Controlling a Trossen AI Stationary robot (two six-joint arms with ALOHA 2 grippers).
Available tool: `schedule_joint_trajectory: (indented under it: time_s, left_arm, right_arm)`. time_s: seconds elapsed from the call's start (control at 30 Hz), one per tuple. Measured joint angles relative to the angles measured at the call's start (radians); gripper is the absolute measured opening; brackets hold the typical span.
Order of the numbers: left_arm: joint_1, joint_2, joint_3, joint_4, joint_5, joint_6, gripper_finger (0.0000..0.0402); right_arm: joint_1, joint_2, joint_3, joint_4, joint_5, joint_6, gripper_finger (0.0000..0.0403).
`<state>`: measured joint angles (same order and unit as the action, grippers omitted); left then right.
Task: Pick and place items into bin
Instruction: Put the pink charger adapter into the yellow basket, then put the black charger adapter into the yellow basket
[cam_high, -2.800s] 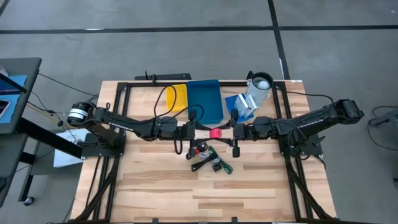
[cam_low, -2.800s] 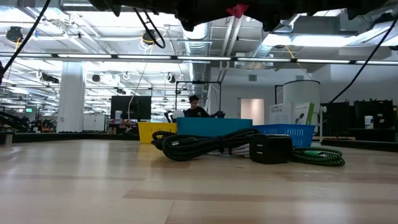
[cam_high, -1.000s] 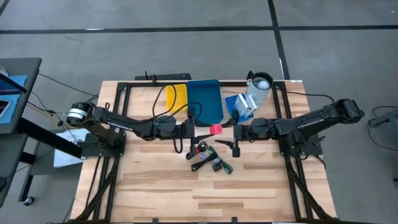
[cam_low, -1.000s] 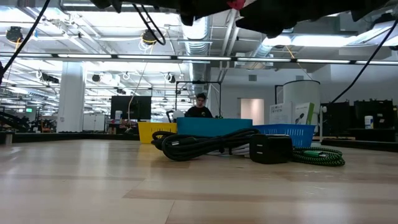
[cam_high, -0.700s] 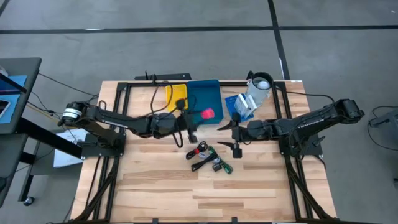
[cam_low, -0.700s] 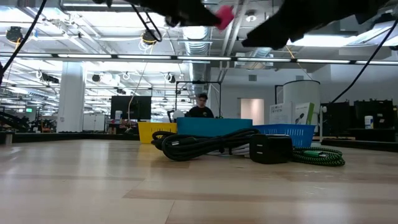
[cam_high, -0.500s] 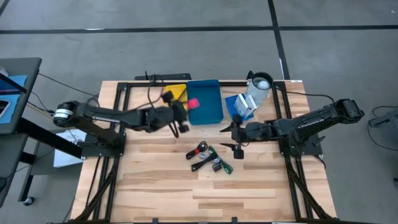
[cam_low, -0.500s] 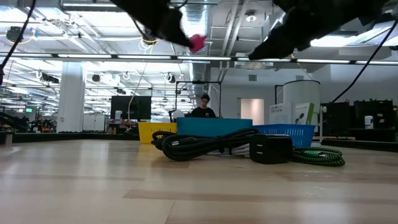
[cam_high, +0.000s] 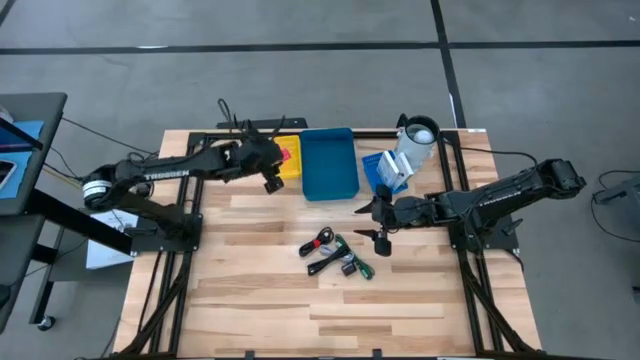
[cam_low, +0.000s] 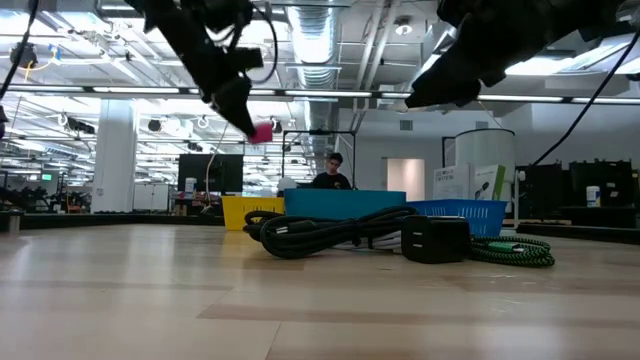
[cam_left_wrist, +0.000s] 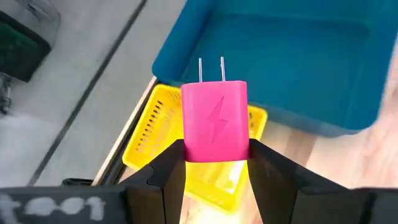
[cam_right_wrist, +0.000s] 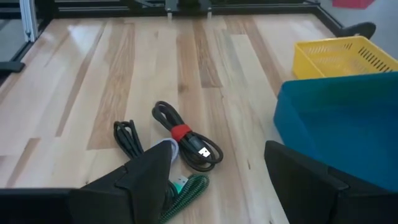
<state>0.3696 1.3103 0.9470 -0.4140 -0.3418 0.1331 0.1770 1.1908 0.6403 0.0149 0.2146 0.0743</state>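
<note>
My left gripper (cam_high: 281, 161) is shut on a pink wall charger (cam_left_wrist: 214, 118) with a lightning mark. It hangs in the air above the yellow basket (cam_high: 289, 160) at the table's far side, beside the blue bin (cam_high: 328, 163). My right gripper (cam_high: 372, 224) hovers open right of the table's middle. In front of it, lying flat on the wood, are a black cable coil with a red tie (cam_right_wrist: 186, 140), a green braided cable (cam_right_wrist: 188, 189) and further black pieces (cam_high: 335, 256). White card packages (cam_low: 481, 182) stand in a small blue basket. My left gripper pinches the pink charger's body at the end opposite the prongs (cam_left_wrist: 213, 152), one finger (cam_left_wrist: 168, 171) on each narrow side. The two metal prongs (cam_left_wrist: 211, 68) point away from the gripper. The fingers slant down toward the right, and the charger is lifted clear, above the yellow basket (cam_left_wrist: 155, 140).
A white cup (cam_high: 418, 138) stands at the far right beside the small blue basket (cam_high: 383, 170). A black frame rail (cam_high: 260, 124) runs along the far edge. Bare wood fills the near half of the table (cam_high: 330, 315). A person (cam_low: 333, 172) sits in the room behind.
My left gripper has carried the pink charger from the table's middle toward the far left, across the blue bin to above the yellow basket, and has come down somewhat in the low view. My right arm has drawn back slightly toward the right.
</note>
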Motion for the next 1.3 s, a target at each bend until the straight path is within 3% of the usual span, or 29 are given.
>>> schedule_joint_trajectory:
  time_s: [0.27, 0.57, 1.3]
  left_arm:
    - [0.081, 0.126, 0.0, 0.006, 0.055, 0.068, 0.0135]
    - [0.097, 0.213, 0.0, 0.045, 0.041, 0.121, 0.0145]
    - [0.097, 0.215, 0.0, 0.121, -0.049, 0.151, 0.0162]
  right_arm:
    - [0.0, 0.0, -0.02, 0.024, 0.0, 0.03, 0.0256]
    - [0.0, 0.0, -0.024, 0.023, 0.0, 0.041, 0.0256]
    - [0.0, 0.092, -0.022, 0.037, 0.0, 0.04, 0.0256]
